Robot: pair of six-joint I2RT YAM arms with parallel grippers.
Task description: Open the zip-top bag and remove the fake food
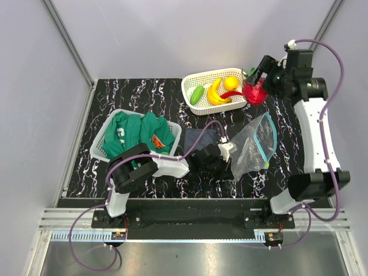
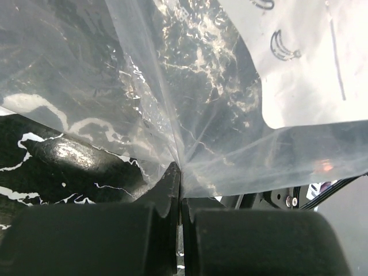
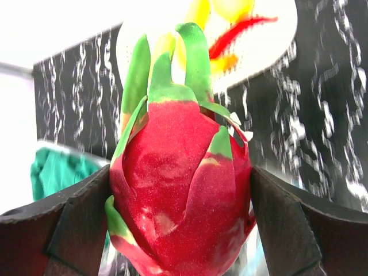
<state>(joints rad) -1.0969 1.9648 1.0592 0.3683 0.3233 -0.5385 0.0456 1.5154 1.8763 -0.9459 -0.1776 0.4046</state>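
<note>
between the right fingers [image 3: 69, 230], red-pink fruit [image 3: 181, 190] clamped beside white basket [image 1: 185, 87], left fingers [image 2: 164, 192] pinching zip-top bag [image 2: 190, 86]

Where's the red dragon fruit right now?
The red dragon fruit is at the far right of the top view, held between the right gripper's fingers, just beside the white basket.

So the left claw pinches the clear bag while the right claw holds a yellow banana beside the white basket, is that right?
Not quite. The right claw holds a red-pink fruit with green leaves, as the right wrist view shows; the yellow banana lies in the white basket. The rest holds: the left claw pinches the clear bag.
</note>
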